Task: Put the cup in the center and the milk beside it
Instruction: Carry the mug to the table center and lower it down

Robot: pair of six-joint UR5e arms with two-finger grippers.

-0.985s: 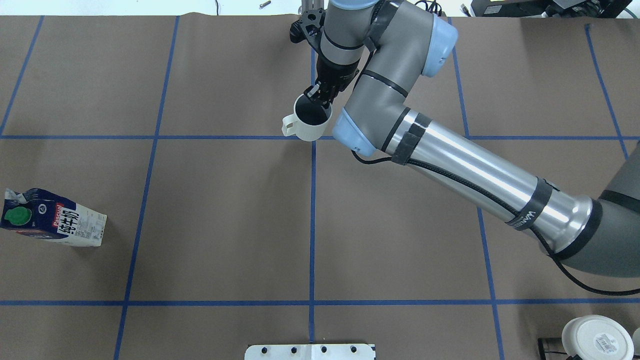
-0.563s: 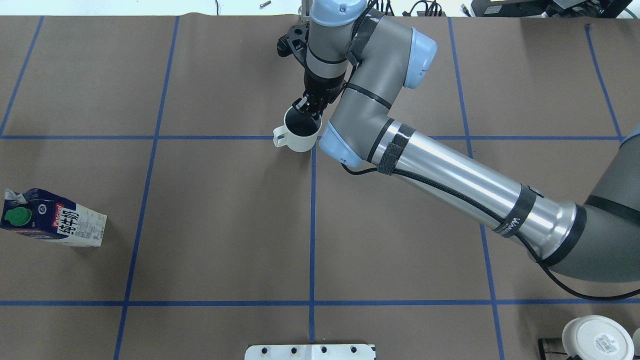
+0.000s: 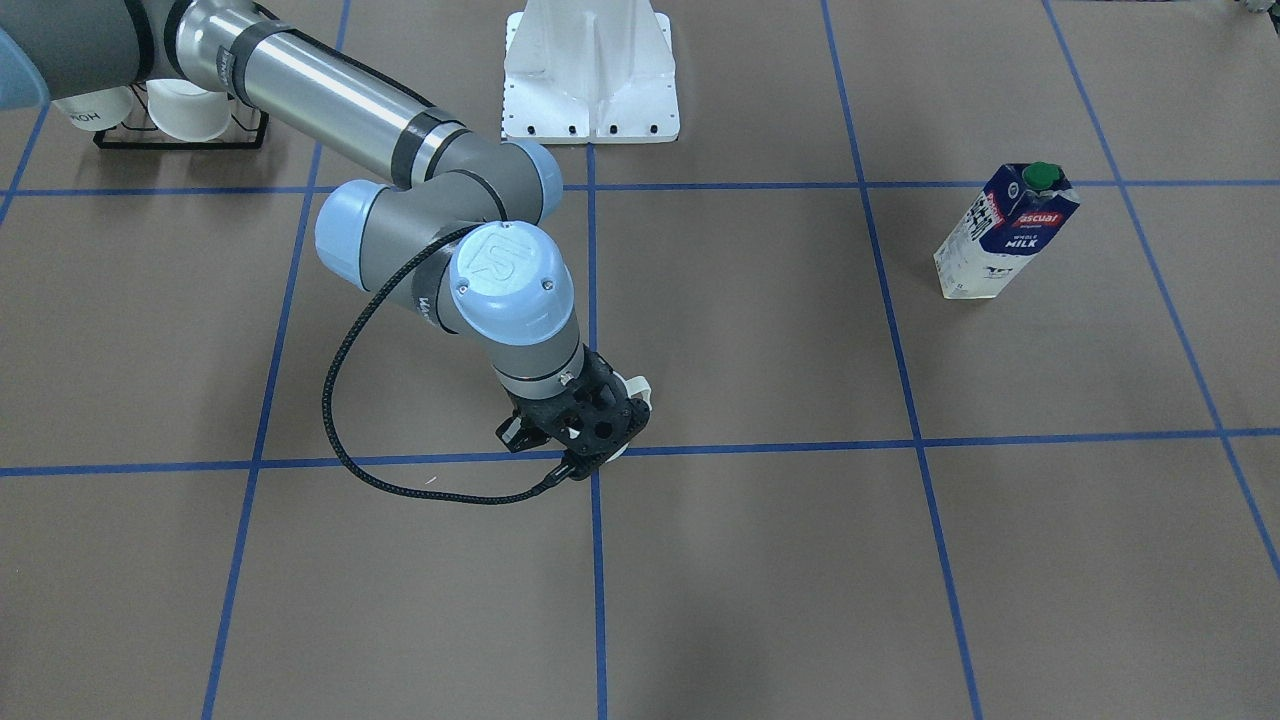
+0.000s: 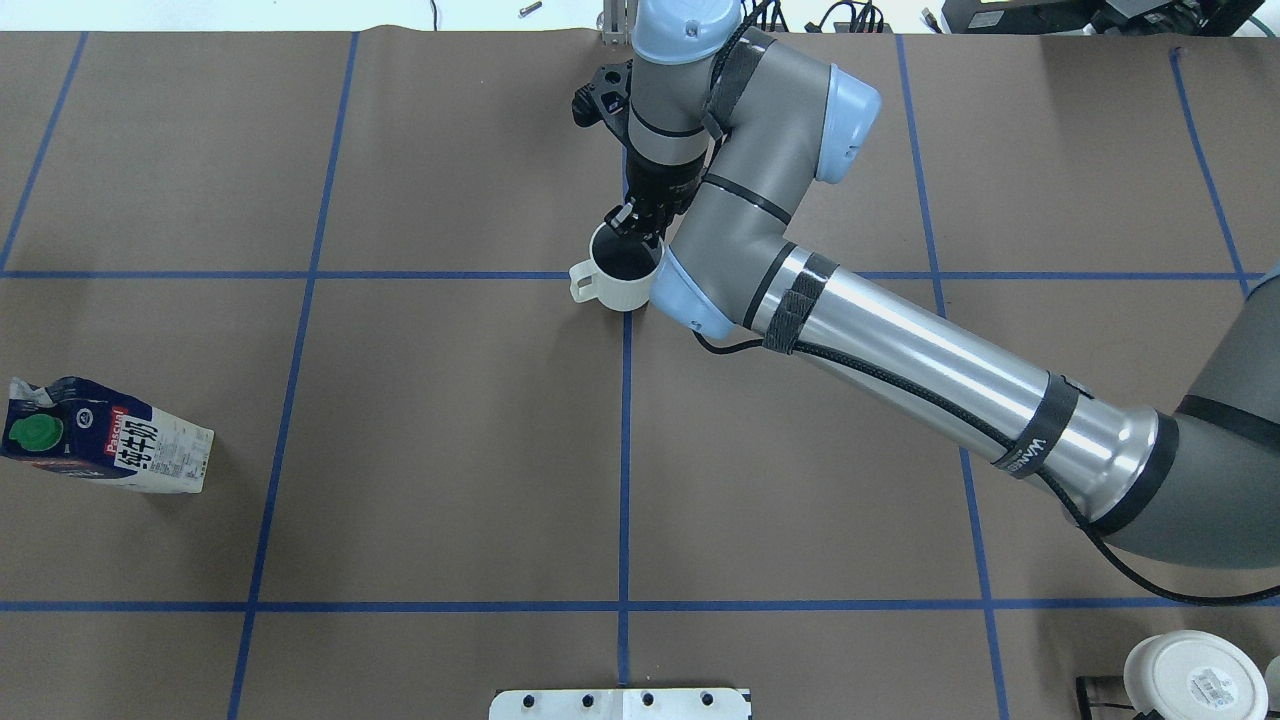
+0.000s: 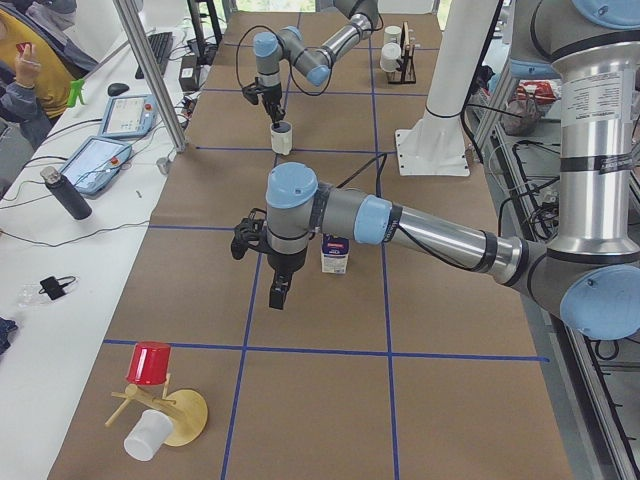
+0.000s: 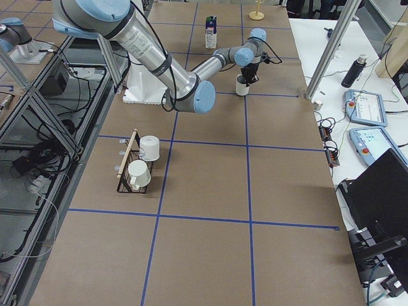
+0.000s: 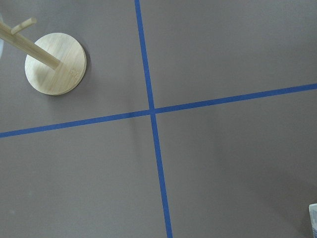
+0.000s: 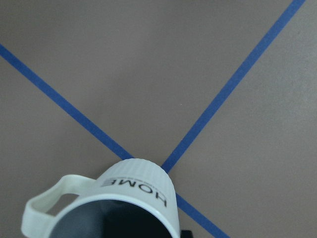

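Right gripper (image 4: 632,222) clamped on the rim of the cup (image 4: 620,280), pinching the wall on the side away from the robot. The cup stands upright over a crossing of two blue tape lines (image 4: 627,450) near the middle of the brown table (image 4: 450,450). Its handle (image 4: 582,285) points toward the robot's left. In the right wrist view the grey "HOME" lettering (image 8: 136,188) faces the camera. Whether the base rests on the table cannot be told. The milk (image 4: 100,440) stands upright on the robot's left, green cap (image 3: 1045,176) uppermost, well apart from the cup. The left gripper (image 5: 276,300) hangs above the table just beside the milk in the left side view, the only view that shows it. Whether its jaws are apart or together cannot be told. A wooden stand (image 7: 54,64) lies at the left end of the table, and a wire rack (image 6: 127,169) holding white cups sits at the right end.
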